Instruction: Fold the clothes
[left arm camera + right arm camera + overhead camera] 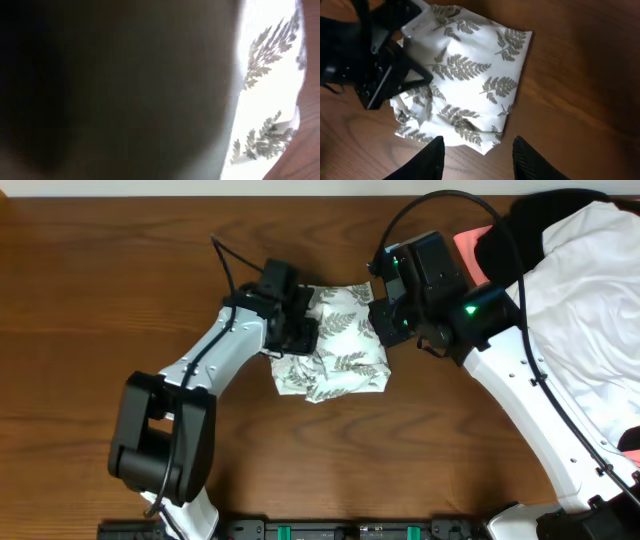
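The clothes, a white garment with grey-green fern print (340,350), lie as a compact folded bundle mid-table. They also show in the right wrist view (470,75) and at the right of the left wrist view (270,90). My left gripper (297,328) sits on the bundle's left edge; it also shows in the right wrist view (387,70), and its jaws are hidden. Most of the left wrist view is a dark blur. My right gripper (477,150) is open and empty, just off the bundle's right edge (382,320).
A plain white garment (590,300) is piled at the right edge, with a black garment (530,225) and a coral-pink one (472,245) behind it. The brown wooden table (100,280) extends left and toward the front.
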You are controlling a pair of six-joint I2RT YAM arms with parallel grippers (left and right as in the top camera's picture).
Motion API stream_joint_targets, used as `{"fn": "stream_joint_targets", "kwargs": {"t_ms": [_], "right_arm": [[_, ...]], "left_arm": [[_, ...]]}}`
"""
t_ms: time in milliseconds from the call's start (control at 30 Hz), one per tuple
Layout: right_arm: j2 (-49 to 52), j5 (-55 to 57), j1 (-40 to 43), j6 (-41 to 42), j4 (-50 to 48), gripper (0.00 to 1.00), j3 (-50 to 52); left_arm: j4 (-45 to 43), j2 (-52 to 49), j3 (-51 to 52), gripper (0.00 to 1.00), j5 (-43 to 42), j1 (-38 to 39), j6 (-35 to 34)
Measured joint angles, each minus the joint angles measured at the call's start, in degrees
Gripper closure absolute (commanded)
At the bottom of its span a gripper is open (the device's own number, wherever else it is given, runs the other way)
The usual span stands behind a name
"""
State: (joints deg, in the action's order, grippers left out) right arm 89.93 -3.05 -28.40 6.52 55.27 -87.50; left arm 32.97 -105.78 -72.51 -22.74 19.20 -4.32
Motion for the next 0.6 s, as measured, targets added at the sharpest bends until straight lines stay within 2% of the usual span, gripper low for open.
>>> {"fn": "stream_joint_targets", "kwargs": {"t_ms": [300,600], "right_arm": [[0.0,0.0,0.0,0.0,0.0,0.59,0.0],[0.0,0.0,0.0,0.0,1.1,0.59,0.0]], "left_arm": [[-2.1,9.0,-0.3,0.95,5.9,-3.9,0.3],[0.0,1.1,-0.3,0.94,11.4,-6.2,-0.2]]}}
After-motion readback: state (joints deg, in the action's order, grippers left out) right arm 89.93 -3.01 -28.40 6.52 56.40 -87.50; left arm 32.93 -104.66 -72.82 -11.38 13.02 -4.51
